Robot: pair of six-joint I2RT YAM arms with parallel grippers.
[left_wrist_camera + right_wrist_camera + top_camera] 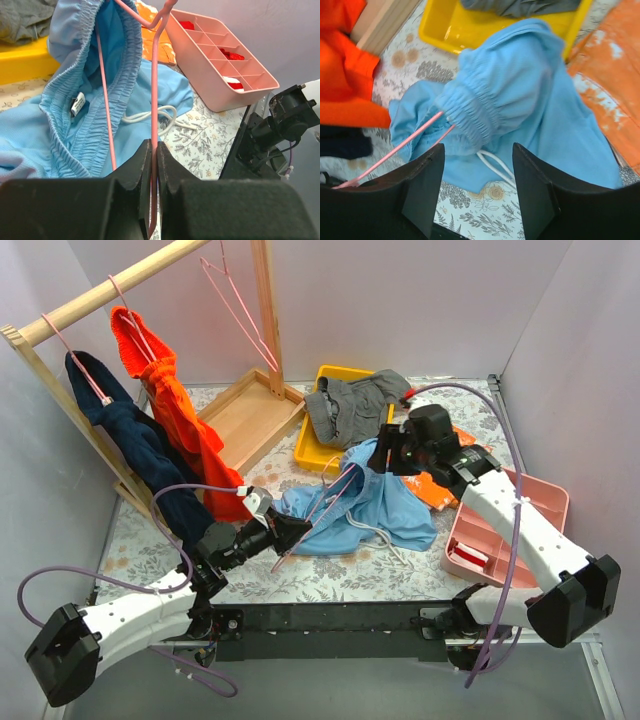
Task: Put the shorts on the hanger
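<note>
The light blue shorts [375, 508] lie bunched on the floral table, with the white drawstring [385, 535] trailing at the front. The pink wire hanger [325, 505] runs from my left gripper into the open waistband. In the left wrist view the left gripper [154, 146] is shut on one hanger wire [154, 90], and the hanger's far end sits inside the shorts [75, 65]. My left gripper [298, 530] is at the shorts' left edge. My right gripper [392, 455] is open and empty above the shorts' far edge. It hovers over the gathered waistband [475, 105] and hanger [405, 142].
A yellow tray [318, 448] holds dark grey shorts [352, 405] behind the blue shorts. An orange cloth with white marks [438, 490] and a pink compartment box [505, 530] lie right. A wooden rack [110, 285] at left holds orange and navy garments and a spare pink hanger [240, 310].
</note>
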